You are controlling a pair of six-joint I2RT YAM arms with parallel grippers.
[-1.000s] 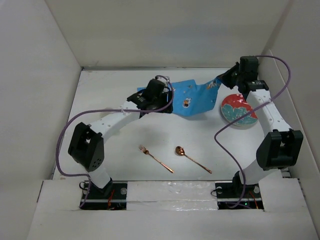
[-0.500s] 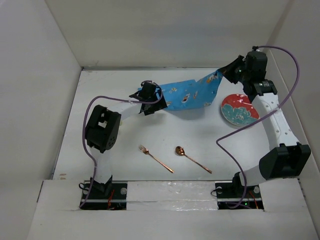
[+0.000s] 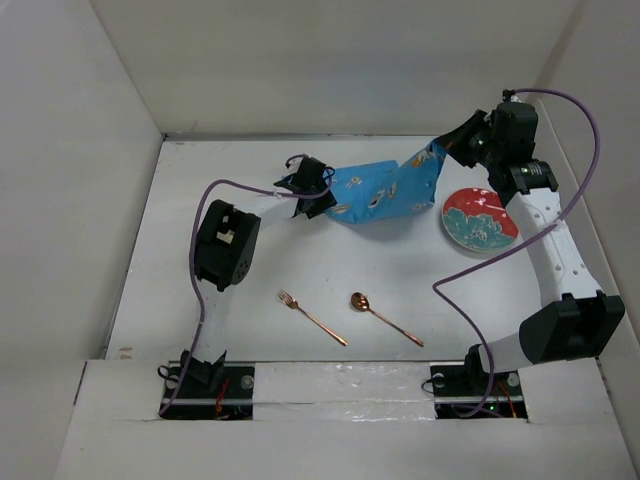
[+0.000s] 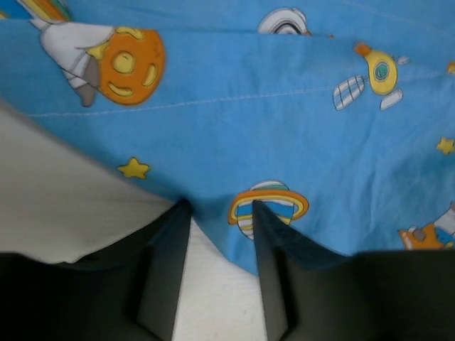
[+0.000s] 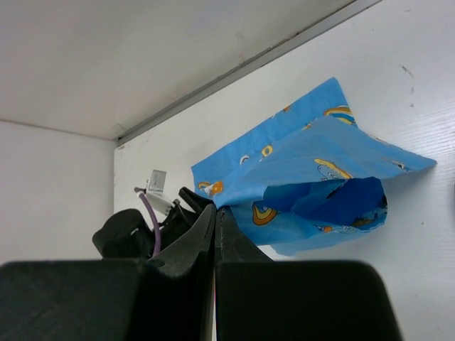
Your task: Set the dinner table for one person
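On the white dinner table (image 3: pixel 190 230), the blue cartoon-print mat (image 3: pixel 380 190) hangs between my two grippers at the back. My right gripper (image 3: pixel 452 150) is shut on its right corner and holds it up off the table; the closed tips (image 5: pixel 215 209) pinch the cloth (image 5: pixel 313 177), which sags in folds. My left gripper (image 3: pixel 312 183) sits at the mat's left edge. Its fingers are apart (image 4: pixel 219 206), bare table shows between them, and the cloth (image 4: pixel 249 92) reaches only their tips.
A red and teal plate (image 3: pixel 480 220) lies on the right, under the right arm. A copper fork (image 3: pixel 312 317) and a copper spoon (image 3: pixel 385 317) lie side by side near the front. White walls enclose the table on three sides.
The left arm has folded in and its gripper shifted slightly right along the mat's left edge. The mat, already sagging half a second ago, still bunches and sags. The right gripper has risen.
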